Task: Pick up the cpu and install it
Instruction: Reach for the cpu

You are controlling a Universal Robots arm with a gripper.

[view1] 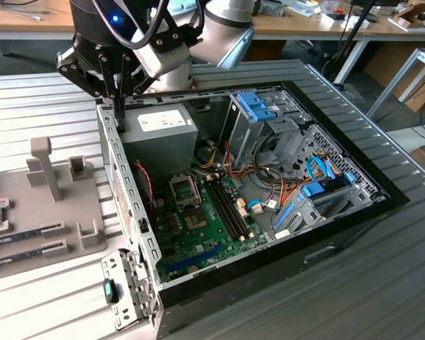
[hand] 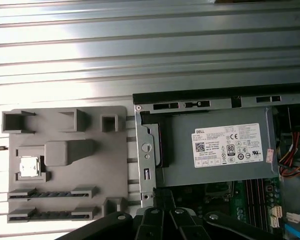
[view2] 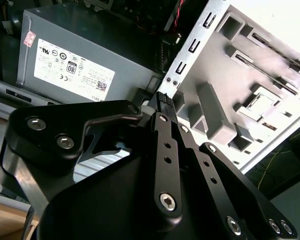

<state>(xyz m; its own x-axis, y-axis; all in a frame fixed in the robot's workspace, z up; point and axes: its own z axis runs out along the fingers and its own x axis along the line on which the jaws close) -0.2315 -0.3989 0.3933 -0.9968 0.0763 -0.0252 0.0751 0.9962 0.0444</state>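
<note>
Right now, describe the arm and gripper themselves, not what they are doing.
The arm is silvery-grey tubing with a black wrist housing carrying a blue light and looping black cables. The gripper is matte black: flat linkage bars pinned with silver hex-socket screws, narrowing to slim fingers with ribbed tips.

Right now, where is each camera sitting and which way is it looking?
Exterior view: off the arm, looking down into the open computer case; the arm and gripper show.
First wrist view: on the wrist, looking down on the grey tray holding the cpu; the gripper's links show.
Second wrist view: on the wrist, looking along the closed jaws.
Both wrist views share the power supply.
</note>
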